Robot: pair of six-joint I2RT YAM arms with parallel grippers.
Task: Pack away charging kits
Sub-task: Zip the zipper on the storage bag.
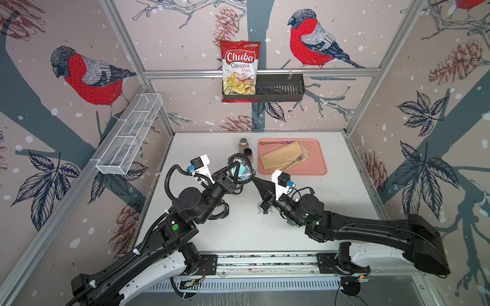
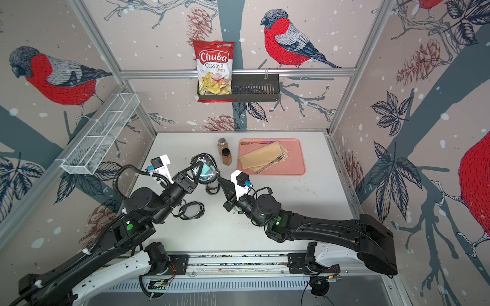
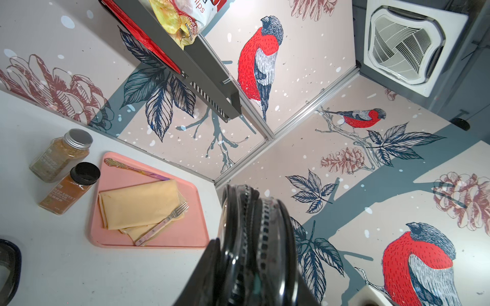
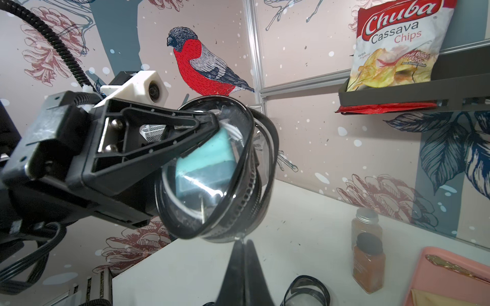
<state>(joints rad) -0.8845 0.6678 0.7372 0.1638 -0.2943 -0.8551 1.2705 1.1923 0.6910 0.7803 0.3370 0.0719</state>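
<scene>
My left gripper (image 1: 234,170) (image 2: 197,172) (image 3: 252,278) is shut on an oval clear black-rimmed case (image 1: 240,169) (image 2: 206,171) (image 3: 252,233) (image 4: 212,185), holding it on edge above the table. Inside the case sit a teal charger (image 1: 242,172) (image 4: 204,156) and a bit of white cable (image 4: 233,131). My right gripper (image 1: 254,180) (image 2: 219,179) (image 4: 242,241) is shut, its tips pinching a small metal zip pull at the case's lower rim. Other clear cases lie on the table: one (image 2: 191,210) beside the left arm, one (image 2: 212,188) (image 4: 305,291) under the held case.
Two brown spice jars (image 1: 243,145) (image 1: 248,155) stand just behind the held case. A pink tray (image 1: 319,161) with a folded napkin and a fork lies to their right. A black wall basket (image 1: 281,88) holds a chips bag; a white wire basket (image 1: 130,135) hangs on the left wall.
</scene>
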